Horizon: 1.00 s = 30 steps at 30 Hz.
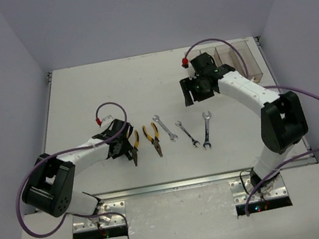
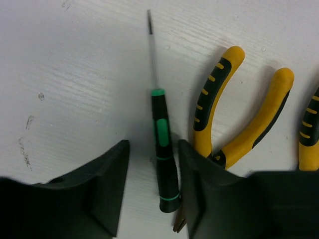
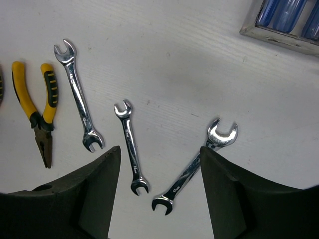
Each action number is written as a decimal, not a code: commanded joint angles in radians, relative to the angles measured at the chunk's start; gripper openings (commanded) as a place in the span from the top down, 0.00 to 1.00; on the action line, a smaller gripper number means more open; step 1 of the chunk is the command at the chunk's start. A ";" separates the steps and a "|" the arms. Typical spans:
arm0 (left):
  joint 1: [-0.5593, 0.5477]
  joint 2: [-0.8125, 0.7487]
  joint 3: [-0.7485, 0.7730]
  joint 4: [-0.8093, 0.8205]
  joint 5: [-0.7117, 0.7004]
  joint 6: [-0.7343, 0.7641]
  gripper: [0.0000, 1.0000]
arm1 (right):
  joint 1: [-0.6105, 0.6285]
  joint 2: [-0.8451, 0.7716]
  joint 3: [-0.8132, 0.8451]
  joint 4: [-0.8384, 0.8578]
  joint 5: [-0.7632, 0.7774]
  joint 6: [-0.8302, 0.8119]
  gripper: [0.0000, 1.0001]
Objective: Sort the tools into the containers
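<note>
Left jaws, open, straddle the slim green-and-black-handled screwdriver (image 2: 164,149); closing may also catch the yellow-and-black-handled pliers (image 2: 212,99) just beside. Right jaws hang open over three silver metal wrenches (image 3: 131,149).

Two pliers (image 1: 153,138) lie left of three wrenches (image 1: 187,133).

White arms (image 1: 88,153), black joints (image 1: 282,123), purple cables (image 1: 213,39)

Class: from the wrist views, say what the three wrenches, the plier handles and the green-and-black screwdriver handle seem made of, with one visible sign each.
Wrenches: polished, likely chromed steel; bright silver with mirror glints. Plier handles: probably moulded rubbery plastic, matt yellow with black ribbed inserts. Screwdriver handle: looks like hard plastic, black with green bands, slight sheen.
</note>
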 commanded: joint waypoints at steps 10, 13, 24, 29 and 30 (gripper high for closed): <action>0.009 0.073 -0.019 0.075 0.051 -0.015 1.00 | 0.008 -0.104 -0.119 0.134 -0.238 0.050 0.34; 0.009 -0.023 -0.038 0.066 0.038 -0.040 1.00 | 0.018 -0.166 -0.227 0.300 -0.533 0.107 0.04; -0.118 -0.483 -0.013 0.228 0.191 -0.060 1.00 | 0.321 -0.100 -0.398 0.959 -0.652 0.414 0.01; -0.145 -0.526 -0.008 0.338 0.296 -0.078 1.00 | 0.359 -0.092 -0.393 1.110 -0.665 0.479 0.12; -0.147 -0.526 -0.006 0.373 0.304 -0.078 1.00 | 0.361 -0.088 -0.388 1.126 -0.671 0.503 0.14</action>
